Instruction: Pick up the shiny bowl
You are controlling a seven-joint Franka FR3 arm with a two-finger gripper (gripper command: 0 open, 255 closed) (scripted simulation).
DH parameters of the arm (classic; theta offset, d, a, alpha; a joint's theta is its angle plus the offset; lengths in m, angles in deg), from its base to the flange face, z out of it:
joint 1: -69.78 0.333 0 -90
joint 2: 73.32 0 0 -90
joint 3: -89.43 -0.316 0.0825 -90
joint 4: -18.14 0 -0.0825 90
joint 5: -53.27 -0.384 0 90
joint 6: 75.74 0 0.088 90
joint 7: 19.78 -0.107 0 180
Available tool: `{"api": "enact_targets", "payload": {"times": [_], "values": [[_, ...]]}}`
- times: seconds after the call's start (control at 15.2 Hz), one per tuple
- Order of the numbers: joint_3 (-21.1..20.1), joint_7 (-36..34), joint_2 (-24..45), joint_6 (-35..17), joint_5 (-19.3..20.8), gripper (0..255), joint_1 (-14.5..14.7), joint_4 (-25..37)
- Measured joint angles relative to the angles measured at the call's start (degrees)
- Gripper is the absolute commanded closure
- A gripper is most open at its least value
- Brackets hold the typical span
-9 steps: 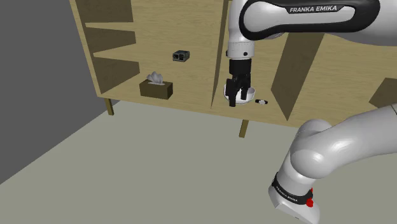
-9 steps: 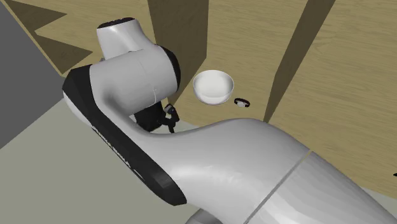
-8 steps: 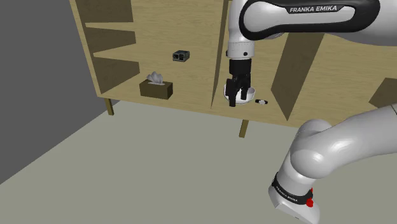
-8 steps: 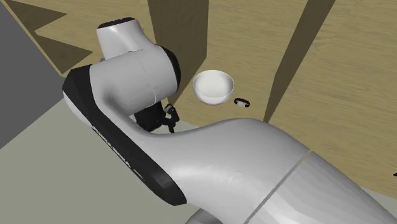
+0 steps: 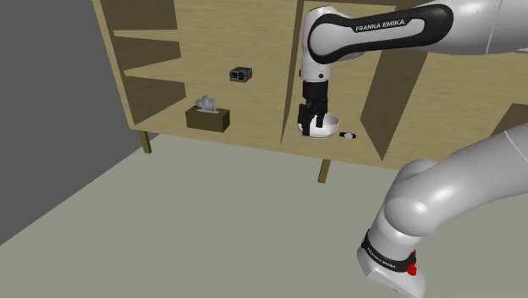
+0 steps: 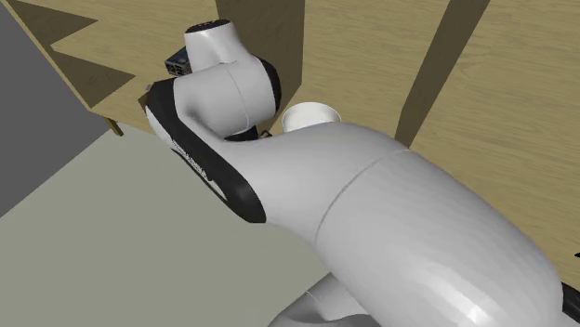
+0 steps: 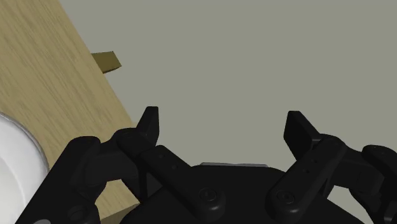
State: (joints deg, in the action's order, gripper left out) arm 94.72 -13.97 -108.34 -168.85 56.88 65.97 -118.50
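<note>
A white, smooth bowl (image 5: 327,126) stands near the front edge of the wooden cabinet's lowest shelf (image 5: 254,135). In the second exterior view the bowl's rim (image 6: 312,113) peeks out behind the arm. My black gripper (image 5: 310,129) hangs at the bowl's side, toward the shoulder view's left and over the shelf edge. In the wrist view the gripper (image 7: 224,127) is open, with only grey floor between its fingers. The bowl (image 7: 16,156) lies outside the gap, beyond one finger (image 7: 149,122), and nothing touches it.
A small black-and-white object (image 5: 348,134) lies just beside the bowl. A brown tissue box (image 5: 208,118) stands further left on the same shelf, and a dark device (image 5: 241,74) further back. Upright dividers (image 5: 385,93) flank the bowl's bay. A cabinet leg (image 5: 323,172) stands below.
The arm's upper links have swung up and back, and the gripper has shifted slightly to the shoulder view's left, uncovering the bowl. In the second exterior view the arm now hides most of the bowl.
</note>
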Motion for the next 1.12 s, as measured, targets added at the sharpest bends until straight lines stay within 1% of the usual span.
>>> {"api": "enact_targets", "payload": {"times": [0.26,0.66,0.86,1.12], "values": [[3.4,4.0,5.2,-3.9,2.9,0,-1.6,2.7],[7.9,9.5,14.0,-10.1,5.4,0,-3.4,7.6],[10.1,12.7,19.0,-12.2,5.8,0,-4.2,11.8],[12.4,16.2,26.5,-15.1,5.0,0,-5.0,17.9]]}}
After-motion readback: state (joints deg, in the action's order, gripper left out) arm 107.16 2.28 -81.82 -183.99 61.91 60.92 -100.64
